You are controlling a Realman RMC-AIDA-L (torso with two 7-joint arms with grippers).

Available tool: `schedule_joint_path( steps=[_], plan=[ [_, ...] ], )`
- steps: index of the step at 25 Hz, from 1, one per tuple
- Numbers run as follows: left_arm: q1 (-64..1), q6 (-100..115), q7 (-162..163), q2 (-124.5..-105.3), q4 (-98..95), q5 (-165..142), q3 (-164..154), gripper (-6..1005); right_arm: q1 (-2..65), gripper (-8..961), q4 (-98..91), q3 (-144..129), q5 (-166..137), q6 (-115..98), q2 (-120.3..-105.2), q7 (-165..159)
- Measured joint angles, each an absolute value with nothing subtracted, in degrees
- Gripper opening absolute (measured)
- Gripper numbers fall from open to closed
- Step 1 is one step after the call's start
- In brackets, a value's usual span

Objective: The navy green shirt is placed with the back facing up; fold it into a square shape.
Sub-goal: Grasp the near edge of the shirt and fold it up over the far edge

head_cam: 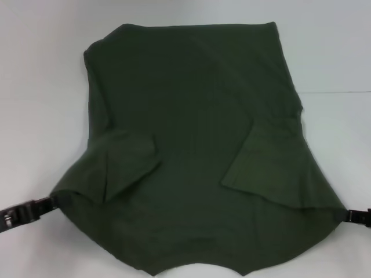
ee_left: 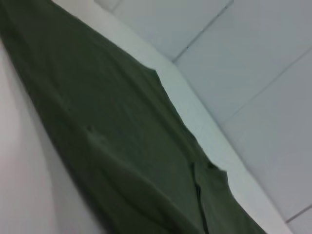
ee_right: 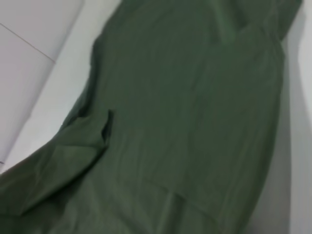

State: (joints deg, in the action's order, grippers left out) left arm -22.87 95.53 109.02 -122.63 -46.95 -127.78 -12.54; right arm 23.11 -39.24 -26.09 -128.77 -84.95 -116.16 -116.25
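Both sleeves of the navy green shirt (head_cam: pixel 191 139) already lie folded inward; the lengthwise folds to a square remain, I judge. It fills the centre of the white worktop (head_cam: pixel 40 69). The left hand (head_cam: pixel 51 202), lower left, and right hand (head_cam: pixel 343 215), lower right, each clench a stretched corner.

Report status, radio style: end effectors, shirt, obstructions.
Left end effector and right end effector at shirt's near corners. Navy green shirt spread, sleeves folded inward. Nothing obstructing.

Two black hands (head_cam: pixel 23 211), metallic fittings
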Motion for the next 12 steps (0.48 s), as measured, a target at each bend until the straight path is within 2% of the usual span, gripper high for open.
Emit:
schedule_joint_path(
  steps=[5,12],
  plan=[
    [-20.5,98.28,109.17,-122.5,-47.09,-127.79,-7.08,24,21.3,41,-39.62,-20.76,-128.56,-90.23,-116.16,-112.19],
    [-17.1,101.59,108.57,-123.2,-46.7,-127.77,-2.7,23,18.98,40,-39.92,-19.37,-128.14,-93.71,-115.03,-109.84]
  ],
)
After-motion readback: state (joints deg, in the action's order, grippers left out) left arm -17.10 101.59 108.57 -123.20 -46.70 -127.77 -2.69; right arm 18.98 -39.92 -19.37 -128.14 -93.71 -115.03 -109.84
